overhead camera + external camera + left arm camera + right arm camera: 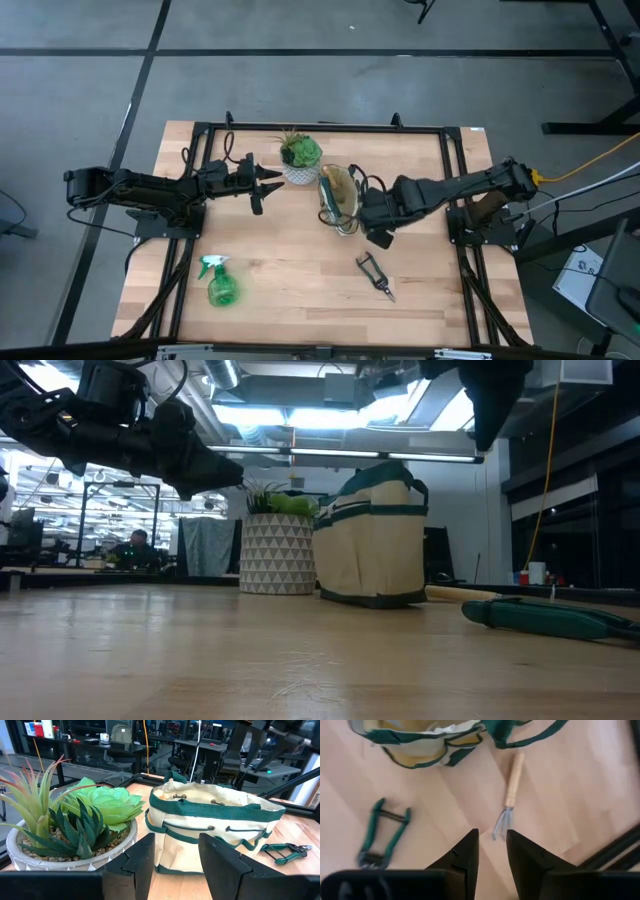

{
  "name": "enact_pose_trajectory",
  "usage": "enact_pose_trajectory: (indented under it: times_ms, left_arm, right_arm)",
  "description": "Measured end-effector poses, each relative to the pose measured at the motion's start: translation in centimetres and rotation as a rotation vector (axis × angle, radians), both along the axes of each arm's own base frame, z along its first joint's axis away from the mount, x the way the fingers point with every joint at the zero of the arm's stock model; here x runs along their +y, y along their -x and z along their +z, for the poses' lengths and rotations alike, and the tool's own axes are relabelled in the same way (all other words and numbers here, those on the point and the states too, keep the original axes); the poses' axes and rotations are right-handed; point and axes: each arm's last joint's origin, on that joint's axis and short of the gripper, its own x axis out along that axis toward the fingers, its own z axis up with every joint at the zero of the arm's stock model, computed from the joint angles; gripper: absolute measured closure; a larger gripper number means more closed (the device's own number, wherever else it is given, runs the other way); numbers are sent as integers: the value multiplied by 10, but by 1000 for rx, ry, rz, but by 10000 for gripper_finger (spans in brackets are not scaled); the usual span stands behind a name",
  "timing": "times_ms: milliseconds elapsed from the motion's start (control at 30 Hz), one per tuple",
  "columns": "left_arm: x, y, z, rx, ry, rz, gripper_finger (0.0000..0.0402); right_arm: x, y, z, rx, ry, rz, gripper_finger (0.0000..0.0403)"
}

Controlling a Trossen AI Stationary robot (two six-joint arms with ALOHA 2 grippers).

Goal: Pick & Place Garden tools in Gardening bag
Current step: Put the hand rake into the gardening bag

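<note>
The spray bottle lies at the table's near left, well apart from both arms. The pruner lies near right, just in front of the right gripper, whose fingers stand slightly parted and empty above a small wooden-handled fork, probably not touching it. The gardening bag sits beside it. Left gripper, open, hovers by the potted plant.

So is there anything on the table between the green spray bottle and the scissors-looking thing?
No, nothing. In the high view, only bare wooden table lies between the spray bottle and the pruner.
</note>
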Motion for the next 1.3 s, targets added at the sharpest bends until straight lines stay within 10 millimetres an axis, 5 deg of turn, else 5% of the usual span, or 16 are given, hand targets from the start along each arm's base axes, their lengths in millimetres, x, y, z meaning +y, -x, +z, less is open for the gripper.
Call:
enact_pose_trajectory:
  times_ms: [333, 633, 1000, 1300]
  left_arm:
    - [0, 0, 0, 0, 0, 0, 253]
    - [0, 0, 0, 0, 0, 0, 253]
    - [0, 0, 0, 0, 0, 0, 253]
    - [0, 0, 0, 0, 0, 0, 253]
  right_arm:
    - [0, 34, -72, 197, 224, -134, 300]
    - [-19, 45, -121, 278, 103, -166, 300]
    - [-17, 33, -125, 176, 57, -31, 300]
    - [-26, 69, -80, -97, 105, -190, 300]
